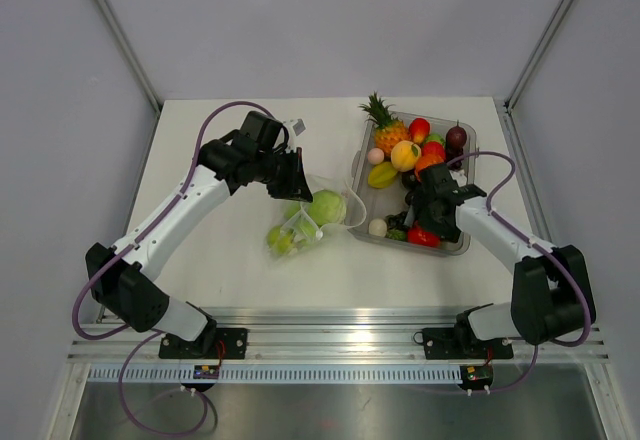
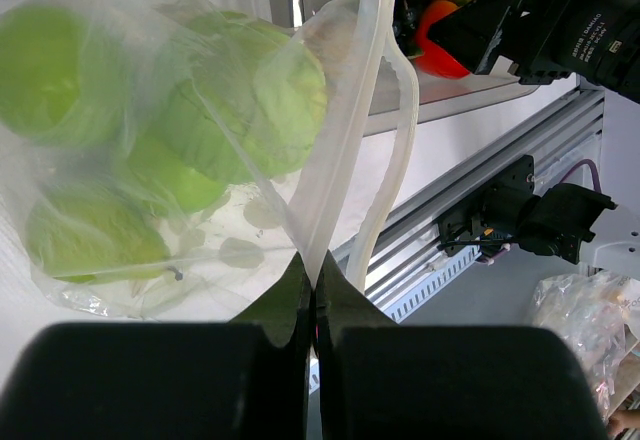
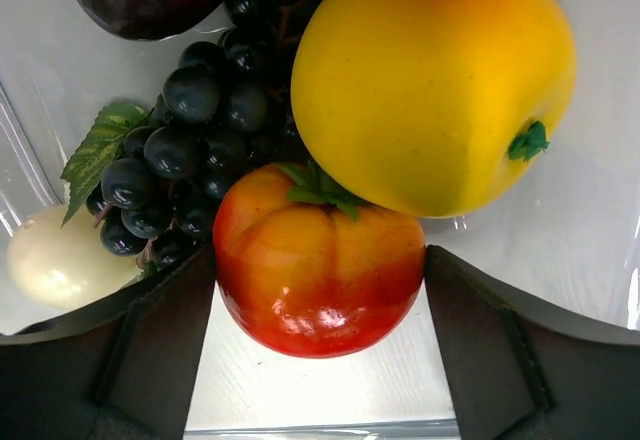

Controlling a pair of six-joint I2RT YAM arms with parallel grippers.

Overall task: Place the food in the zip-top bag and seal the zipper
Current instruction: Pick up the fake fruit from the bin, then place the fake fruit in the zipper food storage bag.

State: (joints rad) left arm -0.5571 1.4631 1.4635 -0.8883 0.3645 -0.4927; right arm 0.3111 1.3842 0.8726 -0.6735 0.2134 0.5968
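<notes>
Released right claw (image 3: 316, 290) straddles a glossy red-orange toy tomato (image 3: 318, 275) in the rigid clear tray (image 1: 465, 140), right of centre; left claw (image 2: 313, 295), clenched on the zipper (image 2: 345, 130), holds the crinkly clear bag (image 1: 305, 222) just leftward.

A clear rigid tray (image 1: 455, 247) sits on a white table (image 1: 230, 270). Well left of the tray's far corner shows a small pale part of the left arm's gripper. Nearer than the tray, a slotted aluminium rail (image 1: 340, 322) runs along the table's edge. Pale grey walls (image 1: 330, 30) rise behind the tray.
</notes>
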